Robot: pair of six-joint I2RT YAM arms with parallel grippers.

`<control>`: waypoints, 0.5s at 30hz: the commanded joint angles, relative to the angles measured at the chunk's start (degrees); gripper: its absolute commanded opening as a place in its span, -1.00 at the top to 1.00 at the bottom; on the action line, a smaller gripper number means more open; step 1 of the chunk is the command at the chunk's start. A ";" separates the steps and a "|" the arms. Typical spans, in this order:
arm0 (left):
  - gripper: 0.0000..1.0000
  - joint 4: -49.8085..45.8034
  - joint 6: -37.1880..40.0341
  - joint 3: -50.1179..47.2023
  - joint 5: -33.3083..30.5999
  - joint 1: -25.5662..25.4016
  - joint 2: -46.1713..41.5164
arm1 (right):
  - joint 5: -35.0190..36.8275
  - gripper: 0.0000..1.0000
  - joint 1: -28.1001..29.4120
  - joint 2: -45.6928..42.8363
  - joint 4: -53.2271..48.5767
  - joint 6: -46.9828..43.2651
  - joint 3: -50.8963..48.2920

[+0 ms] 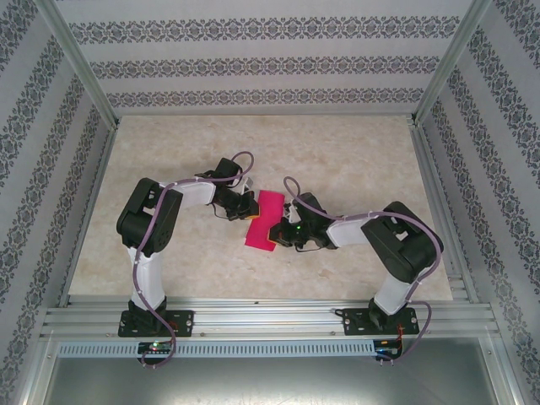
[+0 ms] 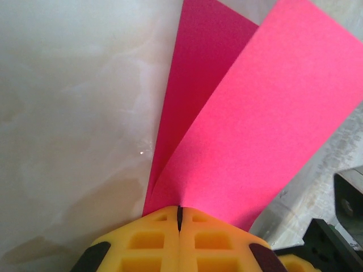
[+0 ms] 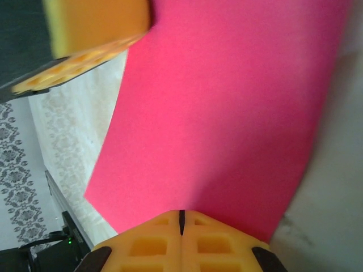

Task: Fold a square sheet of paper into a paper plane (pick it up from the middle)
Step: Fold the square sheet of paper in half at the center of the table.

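The square sheet of paper (image 1: 267, 218) is magenta-pink and lies folded in half, as a narrow strip, on the table between my two grippers. My left gripper (image 1: 250, 208) is shut, its yellow tips (image 2: 179, 212) on the paper's (image 2: 255, 113) edge. There the upper layer lifts off the darker lower layer (image 2: 187, 85). My right gripper (image 1: 281, 232) is also shut, and its tips (image 3: 181, 215) sit on the opposite edge of the paper (image 3: 227, 113). The paper is pinched in both pairs of jaws. The left gripper's yellow finger (image 3: 91, 28) appears at the top left of the right wrist view.
The beige marbled table (image 1: 337, 152) has patterned walls (image 1: 270, 63) on three sides and an aluminium frame rail (image 1: 270, 319) along the near edge, where both arm bases are bolted. Bare tabletop lies all around the paper.
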 commanded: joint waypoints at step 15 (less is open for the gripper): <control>1.00 -6.40 1.55 -1.75 -3.08 -1.12 2.10 | 2.75 0.93 2.86 3.31 3.40 1.49 -4.81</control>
